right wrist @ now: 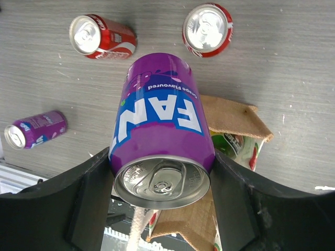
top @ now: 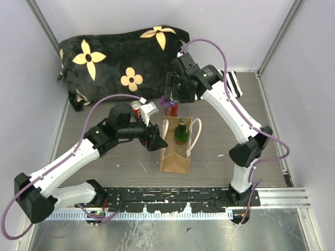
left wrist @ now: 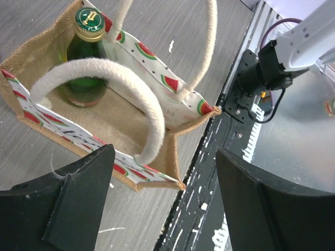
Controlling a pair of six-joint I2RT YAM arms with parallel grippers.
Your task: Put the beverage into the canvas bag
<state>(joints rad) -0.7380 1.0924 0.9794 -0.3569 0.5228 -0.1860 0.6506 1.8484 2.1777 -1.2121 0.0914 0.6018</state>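
The canvas bag (top: 174,159) stands open-mouthed in the middle of the table, with a green bottle (top: 181,130) already upright inside it. My left gripper (left wrist: 165,157) hangs just beside the bag's mouth, jaws spread wide and holding nothing. My right gripper (right wrist: 162,175) is clamped on a purple can (right wrist: 161,120), which is off the table at the bag's far edge. I judge the pickup done. What's left is carrying the can over the opening, lowering it and letting go. A red can (right wrist: 208,29) stands beyond.
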